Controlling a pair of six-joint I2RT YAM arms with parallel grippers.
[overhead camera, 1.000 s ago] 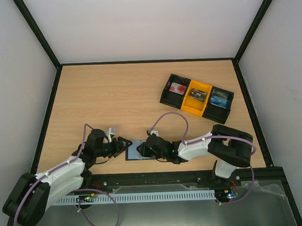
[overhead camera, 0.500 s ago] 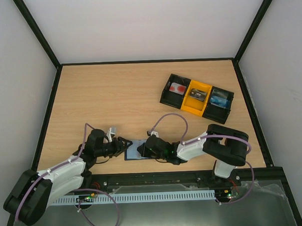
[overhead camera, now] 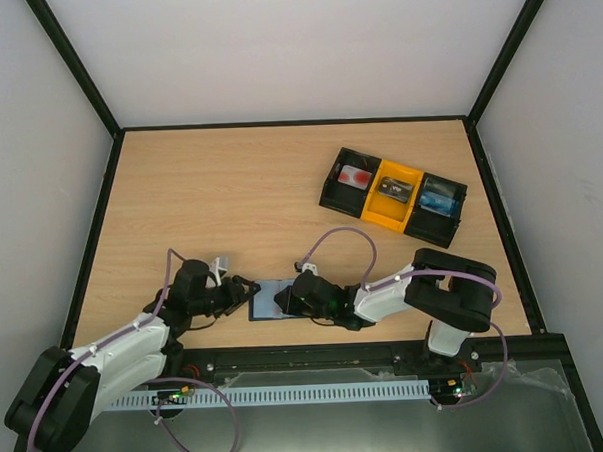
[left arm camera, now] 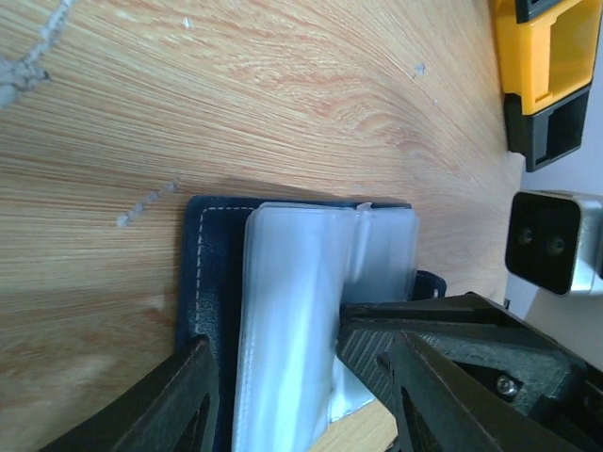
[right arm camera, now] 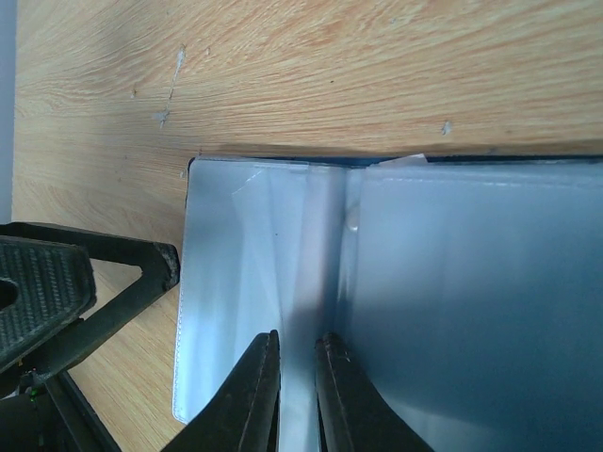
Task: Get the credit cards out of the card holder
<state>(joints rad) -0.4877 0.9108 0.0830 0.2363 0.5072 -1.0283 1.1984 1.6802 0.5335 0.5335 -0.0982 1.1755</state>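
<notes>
The card holder point(overhead camera: 268, 299) lay open, its navy cover under pale blue-grey pockets. The left gripper point(left arm camera: 297, 386) held its fingers apart at the holder's edge. The right gripper point(right arm camera: 297, 372) pinched a pocket, fingers nearly together.

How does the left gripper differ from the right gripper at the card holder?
The left gripper stands open, astride one edge of the card holder; the right gripper is nearly shut, seemingly pinching a clear pocket near the fold. The left reaches in from the left, the right from the right. Both sit low at it.
</notes>
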